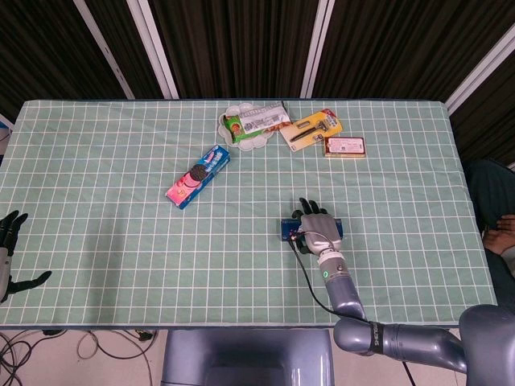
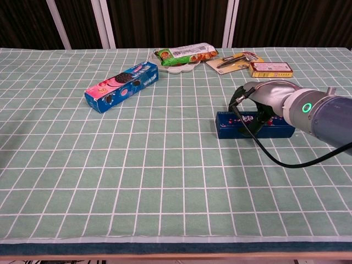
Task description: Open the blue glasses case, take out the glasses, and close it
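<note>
The blue glasses case (image 1: 288, 231) (image 2: 226, 126) lies closed and flat on the green checked cloth, right of centre near the front. My right hand (image 1: 316, 227) (image 2: 265, 100) lies over the case's middle. Its dark fingers (image 2: 246, 122) curl down the case's sides and grip it, hiding much of the lid. Both the case's ends show. My left hand (image 1: 8, 256) hangs at the far left table edge with fingers spread and nothing in it. The chest view does not show it. No glasses are visible.
A cookie box (image 1: 199, 175) (image 2: 122, 86) lies left of centre. At the back stand a white plate with a green snack packet (image 1: 253, 122) (image 2: 184, 55), a yellow razor pack (image 1: 311, 129) and a small orange box (image 1: 345, 145). A black cable (image 2: 264, 148) trails from the right wrist.
</note>
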Action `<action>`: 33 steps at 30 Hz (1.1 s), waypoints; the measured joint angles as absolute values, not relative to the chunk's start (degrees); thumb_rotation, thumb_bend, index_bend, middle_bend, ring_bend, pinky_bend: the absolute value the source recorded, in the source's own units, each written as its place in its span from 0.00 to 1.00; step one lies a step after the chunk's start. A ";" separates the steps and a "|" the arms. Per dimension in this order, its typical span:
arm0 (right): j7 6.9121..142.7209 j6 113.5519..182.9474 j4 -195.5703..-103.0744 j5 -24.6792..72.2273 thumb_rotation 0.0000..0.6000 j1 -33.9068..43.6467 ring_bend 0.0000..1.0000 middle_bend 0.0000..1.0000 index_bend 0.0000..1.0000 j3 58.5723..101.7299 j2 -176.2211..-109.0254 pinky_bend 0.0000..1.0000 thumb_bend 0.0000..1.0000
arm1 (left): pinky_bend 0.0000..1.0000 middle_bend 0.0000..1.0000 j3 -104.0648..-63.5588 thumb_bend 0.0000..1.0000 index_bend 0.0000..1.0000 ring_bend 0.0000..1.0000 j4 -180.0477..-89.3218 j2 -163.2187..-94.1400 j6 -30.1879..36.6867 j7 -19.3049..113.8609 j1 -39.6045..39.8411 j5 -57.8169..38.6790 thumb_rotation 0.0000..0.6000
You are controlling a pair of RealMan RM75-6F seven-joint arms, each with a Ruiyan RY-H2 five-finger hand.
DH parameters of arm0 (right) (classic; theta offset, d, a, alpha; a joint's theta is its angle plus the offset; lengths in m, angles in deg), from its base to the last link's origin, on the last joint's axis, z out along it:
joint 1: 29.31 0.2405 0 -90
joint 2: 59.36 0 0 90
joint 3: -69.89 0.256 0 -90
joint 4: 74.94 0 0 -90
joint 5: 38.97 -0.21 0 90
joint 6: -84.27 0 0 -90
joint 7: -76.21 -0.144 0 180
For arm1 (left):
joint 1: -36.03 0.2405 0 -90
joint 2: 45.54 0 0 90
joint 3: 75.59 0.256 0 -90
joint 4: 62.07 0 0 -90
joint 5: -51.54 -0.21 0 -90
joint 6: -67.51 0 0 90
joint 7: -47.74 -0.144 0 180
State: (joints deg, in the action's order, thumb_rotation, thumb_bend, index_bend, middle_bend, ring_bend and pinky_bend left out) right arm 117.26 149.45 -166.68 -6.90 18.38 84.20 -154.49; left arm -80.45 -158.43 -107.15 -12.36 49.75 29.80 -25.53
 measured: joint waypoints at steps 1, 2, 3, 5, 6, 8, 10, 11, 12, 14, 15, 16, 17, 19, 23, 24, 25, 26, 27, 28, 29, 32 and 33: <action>117.25 149.50 -166.71 -6.88 1.00 18.42 0.00 0.00 0.29 84.20 -154.50 0.19 0.49 | 0.00 0.00 -80.45 0.03 0.00 0.00 -158.44 -107.14 -12.36 49.80 29.81 -25.54 1.00; 117.26 149.53 -166.73 -6.87 1.00 18.46 0.00 0.00 0.29 84.20 -154.52 0.19 0.51 | 0.00 0.00 -80.45 0.03 0.00 0.00 -158.44 -107.11 -12.34 49.84 29.81 -25.53 1.00; 117.27 149.59 -166.75 -6.87 1.00 18.49 0.00 0.00 0.29 84.20 -154.55 0.19 0.53 | 0.00 0.00 -80.45 0.03 0.00 0.00 -158.45 -107.09 -12.32 49.88 29.81 -25.53 1.00; 117.26 149.72 -166.81 -6.92 1.00 18.53 0.00 0.00 0.30 84.22 -154.61 0.19 0.57 | 0.00 0.00 -80.45 0.03 0.00 0.00 -158.46 -107.06 -12.29 49.96 29.80 -25.52 1.00; 117.21 149.79 -166.87 -7.00 1.00 18.52 0.00 0.00 0.30 84.22 -154.67 0.19 0.59 | 0.00 0.00 -80.45 0.03 0.00 0.00 -158.47 -107.03 -12.28 50.02 29.81 -25.52 1.00; 117.18 149.95 -166.94 -7.25 1.00 18.48 0.00 0.00 0.31 84.19 -154.79 0.19 0.61 | 0.00 0.00 -80.44 0.03 0.00 0.00 -158.47 -106.98 -12.24 50.13 29.81 -25.54 1.00; 117.17 150.02 -166.95 -7.37 1.00 18.47 0.00 0.00 0.31 84.13 -154.86 0.19 0.62 | 0.00 0.00 -80.44 0.03 0.00 0.00 -158.47 -106.93 -12.21 50.19 29.80 -25.55 1.00; 117.17 150.03 -166.94 -7.42 1.00 18.47 0.00 0.00 0.31 84.10 -154.87 0.19 0.63 | 0.00 0.00 -80.43 0.03 0.00 0.00 -158.46 -106.92 -12.18 50.23 29.79 -25.55 1.00; 117.19 150.04 -166.89 -7.47 1.00 18.47 0.00 0.00 0.31 84.05 -154.89 0.19 0.63 | 0.00 0.00 -80.43 0.03 0.00 0.00 -158.45 -106.91 -12.15 50.27 29.79 -25.54 1.00; 117.18 150.05 -166.77 -7.54 1.00 18.48 0.00 0.00 0.31 84.03 -154.92 0.19 0.63 | 0.00 0.00 -80.42 0.03 0.00 0.00 -158.46 -106.87 -12.13 50.34 29.79 -25.55 1.00; 117.16 150.05 -166.67 -7.62 1.00 18.50 0.00 0.00 0.31 84.06 -154.93 0.19 0.63 | 0.00 0.00 -80.41 0.03 0.00 0.00 -158.47 -106.85 -12.12 50.38 29.79 -25.56 1.00; 117.15 150.05 -166.59 -7.64 1.00 18.52 0.00 0.00 0.31 84.08 -154.95 0.19 0.63 | 0.00 0.00 -80.40 0.03 0.00 0.00 -158.49 -106.83 -12.11 50.40 29.80 -25.55 1.00; 117.14 150.05 -166.50 -7.66 1.00 18.54 0.00 0.00 0.31 84.11 -154.97 0.19 0.63 | 0.00 0.00 -80.40 0.03 0.00 0.00 -158.51 -106.81 -12.08 50.44 29.80 -25.54 1.00; 117.05 149.99 -166.21 -7.77 1.00 18.61 0.00 0.00 0.31 84.24 -155.04 0.19 0.63 | 0.00 0.00 -80.39 0.03 0.00 0.00 -158.54 -106.77 -12.02 50.51 29.78 -25.52 1.00; 116.89 149.78 -165.49 -7.97 1.00 18.79 0.00 0.00 0.31 84.49 -155.27 0.19 0.63 | 0.00 0.00 -80.40 0.03 0.00 0.00 -158.54 -106.75 -11.99 50.56 29.78 -25.48 1.00; 116.80 149.72 -165.24 -7.97 1.00 18.87 0.00 0.00 0.31 84.60 -155.37 0.19 0.63 | 0.00 0.00 -80.42 0.03 0.00 0.00 -158.56 -106.74 -12.01 50.57 29.78 -25.46 1.00; 116.73 149.68 -165.04 -7.94 1.00 18.94 0.00 0.00 0.31 84.70 -155.45 0.19 0.63 | 0.00 0.00 -80.43 0.03 0.00 0.00 -158.56 -106.74 -12.02 50.58 29.79 -25.43 1.00; 116.67 149.64 -164.85 -7.87 1.00 19.02 0.00 0.00 0.31 84.79 -155.53 0.19 0.63 | 0.00 0.00 -80.44 0.03 0.00 0.00 -158.55 -106.74 -12.02 50.61 29.80 -25.40 1.00; 116.62 149.58 -164.62 -7.79 1.00 19.14 0.00 0.00 0.31 84.91 -155.64 0.19 0.63 | 0.00 0.00 -80.45 0.03 0.00 0.00 -158.55 -106.74 -12.01 50.63 29.80 -25.37 1.00; 116.61 149.54 -164.42 -7.76 1.00 19.26 0.00 0.00 0.31 85.01 -155.72 0.19 0.63 | 0.00 0.00 -80.45 0.03 0.00 0.00 -158.56 -106.74 -11.98 50.65 29.79 -25.34 1.00; 116.64 149.49 -164.20 -7.74 1.00 19.40 0.00 0.00 0.31 85.12 -155.81 0.19 0.63 | 0.00 0.00 -80.46 0.03 0.00 0.00 -158.57 -106.73 -11.94 50.65 29.78 -25.30 1.00; 116.85 149.28 -163.34 -7.81 1.00 19.94 0.00 0.00 0.31 85.55 -156.13 0.19 0.63 | 0.00 0.00 -80.46 0.03 0.00 0.00 -158.57 -106.74 -11.91 50.62 29.76 -25.29 1.00; 116.97 149.15 -162.91 -7.91 1.00 20.19 0.00 0.00 0.31 85.76 -156.28 0.19 0.63 | 0.00 0.00 -80.45 0.03 0.00 0.00 -158.58 -106.74 -11.89 50.62 29.77 -25.28 1.00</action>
